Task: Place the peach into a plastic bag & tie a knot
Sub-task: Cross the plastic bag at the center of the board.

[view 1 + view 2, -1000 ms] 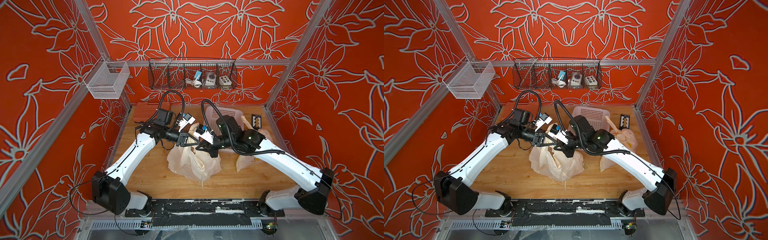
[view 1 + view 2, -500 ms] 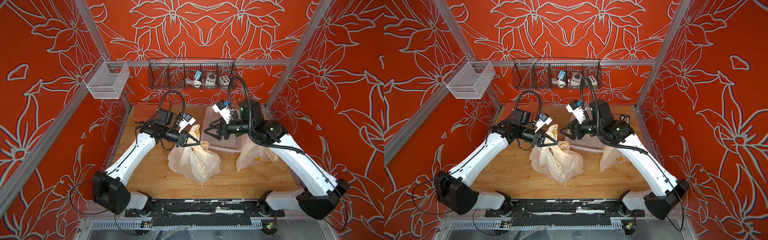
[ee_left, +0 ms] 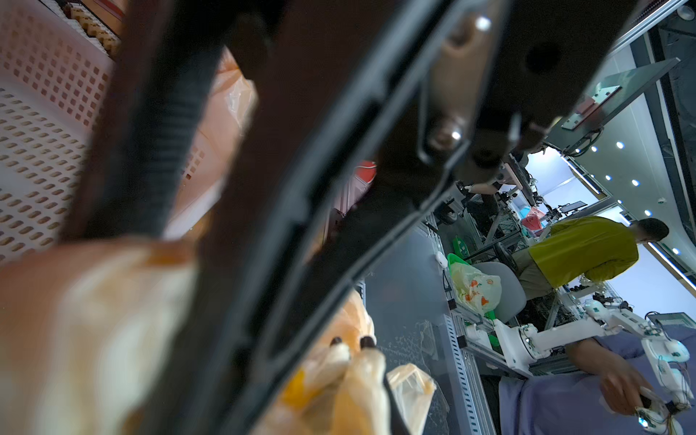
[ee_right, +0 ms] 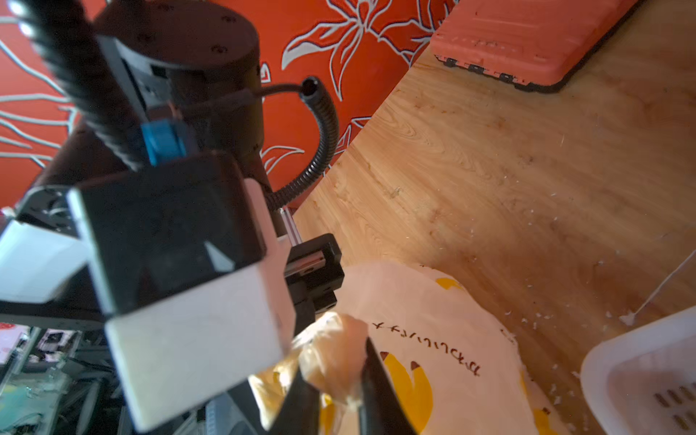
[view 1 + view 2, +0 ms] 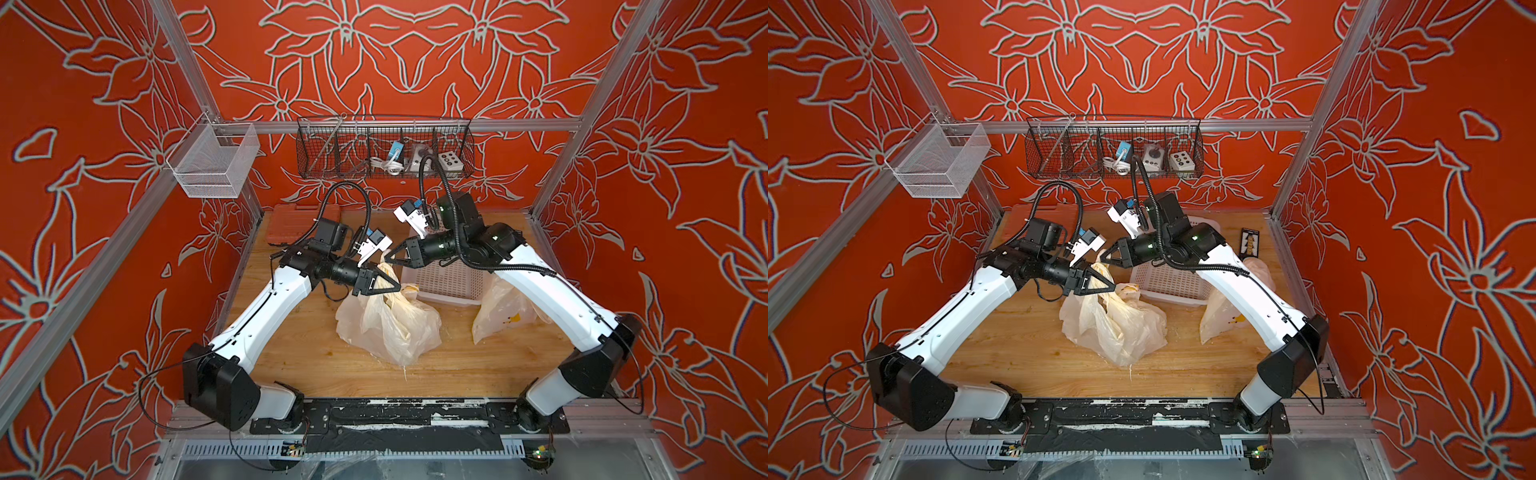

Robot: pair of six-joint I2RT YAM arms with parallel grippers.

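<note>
My left fingers (image 5: 392,286) are clamped on a gathered strip at the top of the pale, translucent plastic bag (image 5: 390,328), just below the centre of the frame in both top views. My right fingers (image 5: 392,259) are pinched shut on another twisted tail of that same bag, a little higher in the frame. In the right wrist view the twist sits between my two dark fingers (image 4: 378,391), with the bag's yellow banana print beside it. The two pairs of fingers are near each other but apart, with plastic running between them. The bag's body slumps on the wooden tabletop (image 5: 316,365) at mid-frame. I cannot make out the peach through the plastic.

A white perforated plastic basket (image 5: 446,278) stands just right of the bag's top. Its front-left corner meets the bag's upper fold in the picture, and I cannot tell whether they touch. A second yellowish plastic sack (image 5: 498,316) lies under my right forearm at centre right, beside the basket's front corner. A flat orange plastic case (image 5: 291,224) lies at the tabletop's back-left corner, well apart. Bare wood lies open below the bag toward the frame's lower edge, and left of it as far as my left arm.
</note>
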